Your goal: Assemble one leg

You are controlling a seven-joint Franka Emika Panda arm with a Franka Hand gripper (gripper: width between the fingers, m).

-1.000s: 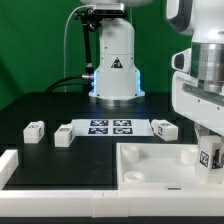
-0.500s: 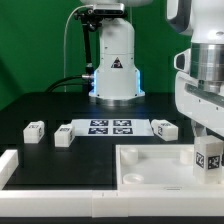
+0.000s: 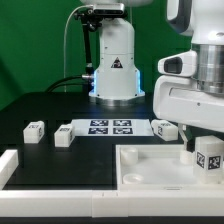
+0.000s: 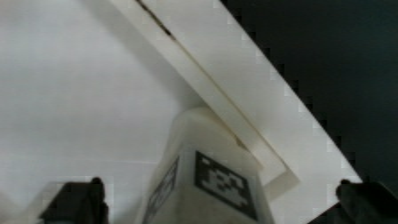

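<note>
Spread wide and gripping nothing, the claw (image 4: 217, 205) straddles the small white plastic leg block (image 3: 209, 157) with its black-and-white tag, upright at the corner of the large white square tray piece (image 3: 140, 160), probably seated there.

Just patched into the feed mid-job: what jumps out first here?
The white arm fills the exterior view's right, its open claw straddling a tagged leg that stands at the big white tray piece. Three more legs lie loose on the black table around the marker board, near the robot's base.
</note>
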